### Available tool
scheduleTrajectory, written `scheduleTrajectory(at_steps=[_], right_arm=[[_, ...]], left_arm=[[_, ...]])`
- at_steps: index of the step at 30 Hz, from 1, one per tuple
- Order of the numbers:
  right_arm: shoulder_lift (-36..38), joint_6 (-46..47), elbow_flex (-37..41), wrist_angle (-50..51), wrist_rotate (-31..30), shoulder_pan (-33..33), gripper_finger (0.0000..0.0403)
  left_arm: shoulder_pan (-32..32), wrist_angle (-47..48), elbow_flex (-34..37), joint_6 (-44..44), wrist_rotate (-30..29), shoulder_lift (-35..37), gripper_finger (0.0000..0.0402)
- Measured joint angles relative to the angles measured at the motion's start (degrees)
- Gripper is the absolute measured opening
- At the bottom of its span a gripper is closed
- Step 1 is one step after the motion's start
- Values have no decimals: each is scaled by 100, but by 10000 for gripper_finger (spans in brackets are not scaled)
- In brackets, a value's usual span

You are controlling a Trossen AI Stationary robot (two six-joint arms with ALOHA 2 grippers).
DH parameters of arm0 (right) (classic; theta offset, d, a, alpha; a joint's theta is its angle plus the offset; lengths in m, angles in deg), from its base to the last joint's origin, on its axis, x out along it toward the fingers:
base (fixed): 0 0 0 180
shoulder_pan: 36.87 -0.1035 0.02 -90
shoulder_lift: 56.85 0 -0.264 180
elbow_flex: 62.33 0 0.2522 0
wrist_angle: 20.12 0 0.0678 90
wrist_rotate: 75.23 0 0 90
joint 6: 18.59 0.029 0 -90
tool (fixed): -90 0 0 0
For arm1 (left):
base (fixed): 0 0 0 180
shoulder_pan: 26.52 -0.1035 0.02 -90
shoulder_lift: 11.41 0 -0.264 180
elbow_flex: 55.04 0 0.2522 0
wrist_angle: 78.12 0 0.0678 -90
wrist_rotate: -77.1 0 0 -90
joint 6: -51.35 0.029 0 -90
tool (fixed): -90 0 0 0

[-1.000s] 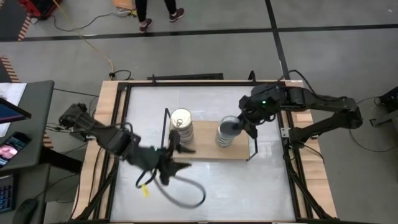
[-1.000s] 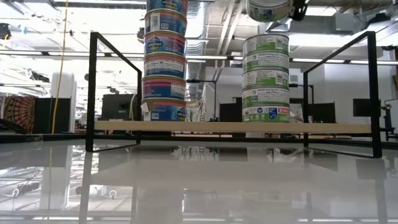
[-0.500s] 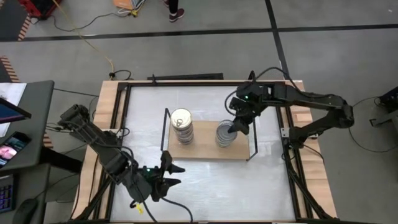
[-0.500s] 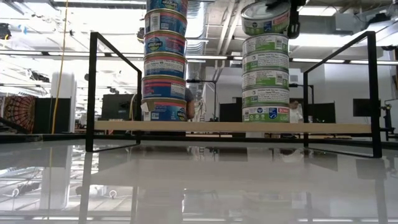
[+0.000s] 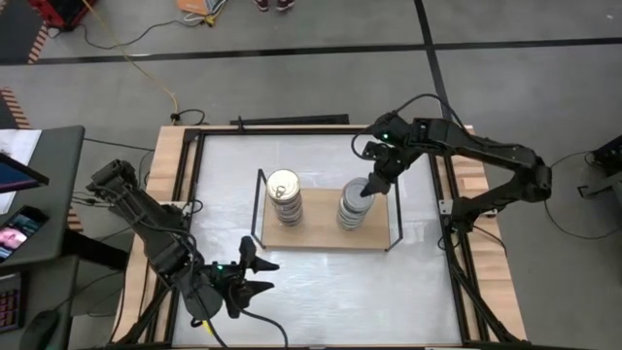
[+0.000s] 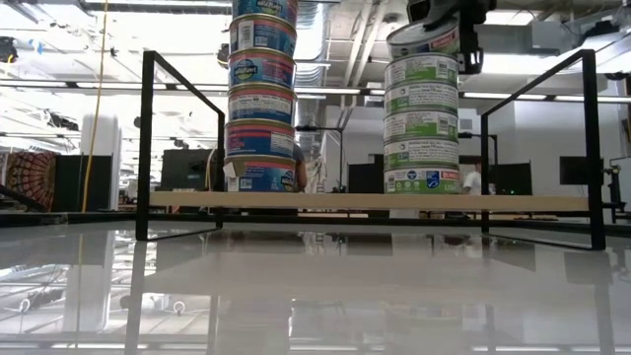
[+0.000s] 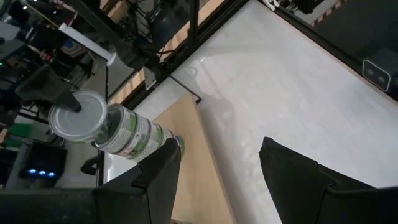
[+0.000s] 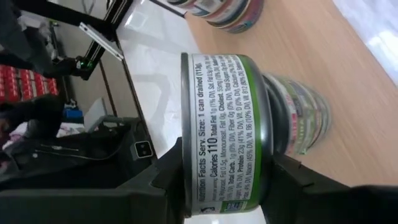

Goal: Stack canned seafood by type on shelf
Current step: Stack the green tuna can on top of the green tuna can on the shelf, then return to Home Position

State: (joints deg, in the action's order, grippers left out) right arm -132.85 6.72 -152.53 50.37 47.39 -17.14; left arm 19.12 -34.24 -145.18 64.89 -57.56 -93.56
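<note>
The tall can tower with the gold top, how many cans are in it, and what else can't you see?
- Gold-topped stack: low view cuts off its top; high view shows its lid, and its sides only at a steep slant, so no count.
- Green stack: the right gripper and its held can cover the top; whether the can has landed is unclear.
- Labels: too small.

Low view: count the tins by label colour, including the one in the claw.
blue-labelled tins: 6 in view, in one stack
green-labelled tins: 6, the top one in the right claw
Total: 12
</note>
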Motion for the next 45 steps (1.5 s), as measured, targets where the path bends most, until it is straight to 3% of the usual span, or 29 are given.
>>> scheduleTrajectory(at_steps=[14, 28, 33, 38, 45], right_arm=[[-13, 169, 9, 127, -125, 34, 275], [-11, 276, 9, 195, -105, 305, 282], [49, -447, -354, 1001, -131, 579, 282], [707, -1046, -382, 1074, -992, 568, 282], [2119, -909, -134, 363, -2448, -36, 282]], left_arm=[[-28, 36, 0, -209, -117, 0, 210], [-30, 38, 0, -231, -127, 0, 210], [53, 52, 0, -144, -132, 0, 210], [179, 399, 27, -463, 79, 304, 210], [28, -799, 1196, -544, 171, 1272, 210]])
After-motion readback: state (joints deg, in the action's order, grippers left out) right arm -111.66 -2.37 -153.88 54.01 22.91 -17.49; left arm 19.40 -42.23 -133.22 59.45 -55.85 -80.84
